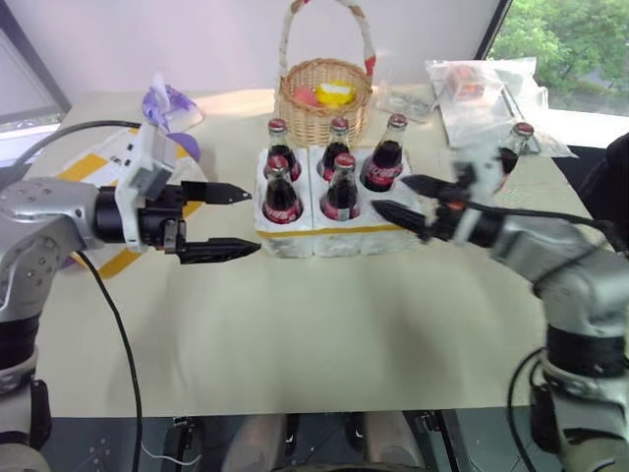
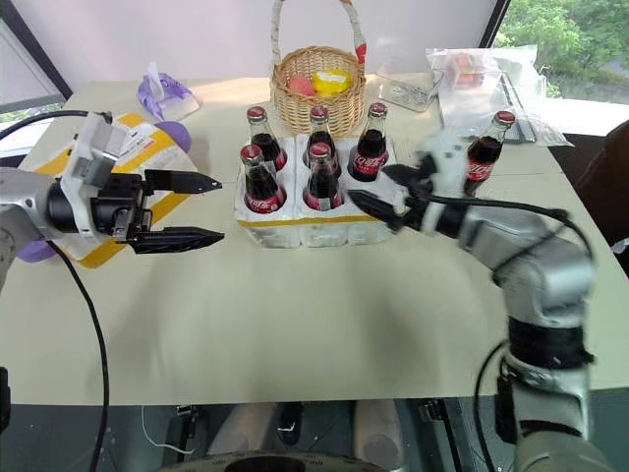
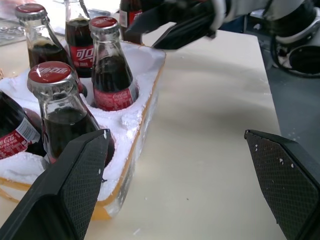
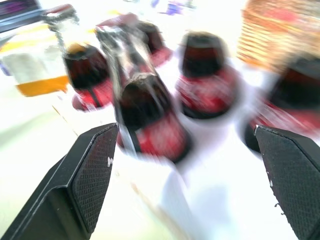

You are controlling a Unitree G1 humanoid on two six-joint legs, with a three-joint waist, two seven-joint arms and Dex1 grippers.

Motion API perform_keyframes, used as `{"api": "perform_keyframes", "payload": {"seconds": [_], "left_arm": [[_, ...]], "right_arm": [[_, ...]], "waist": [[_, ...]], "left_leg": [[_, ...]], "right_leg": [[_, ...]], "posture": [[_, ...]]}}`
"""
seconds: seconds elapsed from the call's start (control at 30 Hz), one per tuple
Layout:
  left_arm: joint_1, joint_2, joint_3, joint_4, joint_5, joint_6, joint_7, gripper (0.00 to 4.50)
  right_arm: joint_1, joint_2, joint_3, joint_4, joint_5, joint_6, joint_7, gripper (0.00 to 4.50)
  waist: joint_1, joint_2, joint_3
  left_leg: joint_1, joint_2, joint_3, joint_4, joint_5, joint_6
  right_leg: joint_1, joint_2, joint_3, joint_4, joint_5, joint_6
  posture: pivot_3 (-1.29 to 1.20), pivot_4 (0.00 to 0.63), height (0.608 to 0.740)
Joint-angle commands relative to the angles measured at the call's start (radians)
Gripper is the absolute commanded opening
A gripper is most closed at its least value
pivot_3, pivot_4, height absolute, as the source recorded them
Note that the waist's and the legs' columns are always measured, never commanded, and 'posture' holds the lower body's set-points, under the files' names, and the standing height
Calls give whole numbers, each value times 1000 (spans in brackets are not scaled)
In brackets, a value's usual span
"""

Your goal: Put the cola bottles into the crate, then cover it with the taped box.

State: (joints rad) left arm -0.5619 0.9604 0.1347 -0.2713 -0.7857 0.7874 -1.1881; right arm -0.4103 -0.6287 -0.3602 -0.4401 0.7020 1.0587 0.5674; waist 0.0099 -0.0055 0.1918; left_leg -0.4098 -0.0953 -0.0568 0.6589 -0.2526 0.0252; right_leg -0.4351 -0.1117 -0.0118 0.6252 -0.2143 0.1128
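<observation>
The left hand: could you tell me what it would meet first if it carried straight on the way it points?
Most likely the crate. The left hand is open and points across the table at the crate's near left corner; its upper finger is about level with the front-left bottle. Depth is unclear, so it might slip just past the front.

The right tool [image 1: 398,197] is smeared by motion blur, and its arm hides the crate's [image 1: 334,234] right end, so the near right well cannot be read. In the right wrist view the bottles [image 4: 150,117] are streaked and their labels unreadable. The left arm covers much of the taped box [image 2: 147,147]. The basket's [image 1: 322,98] contents are too small to tell.
</observation>
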Motion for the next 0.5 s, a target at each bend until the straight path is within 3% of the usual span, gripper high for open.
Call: {"api": "perform_keyframes", "payload": {"seconds": [0.03,0.23,0.5], "left_arm": [[-31,6,0,14,16,-33,-19,4500],[-51,-16,-26,33,32,-53,-25,4500],[-55,-19,-11,16,19,-37,-20,4500]], "right_arm": [[84,-39,-153,-69,23,32,-64,4439],[148,-5,-181,27,-129,-125,-207,4439],[14,46,-59,322,-273,-376,-244,4439]], "waist": [[1,0,0],[0,0,0],[-5,0,0]], "left_leg": [[0,0,0,0,0,0],[0,0,2,1,0,0],[0,1,2,1,0,0]], "right_leg": [[0,0,0,0,0,0],[1,-1,0,-3,0,0],[2,0,0,-3,0,0]], "posture": [[0,150,740],[0,150,740],[0,150,740]]}}
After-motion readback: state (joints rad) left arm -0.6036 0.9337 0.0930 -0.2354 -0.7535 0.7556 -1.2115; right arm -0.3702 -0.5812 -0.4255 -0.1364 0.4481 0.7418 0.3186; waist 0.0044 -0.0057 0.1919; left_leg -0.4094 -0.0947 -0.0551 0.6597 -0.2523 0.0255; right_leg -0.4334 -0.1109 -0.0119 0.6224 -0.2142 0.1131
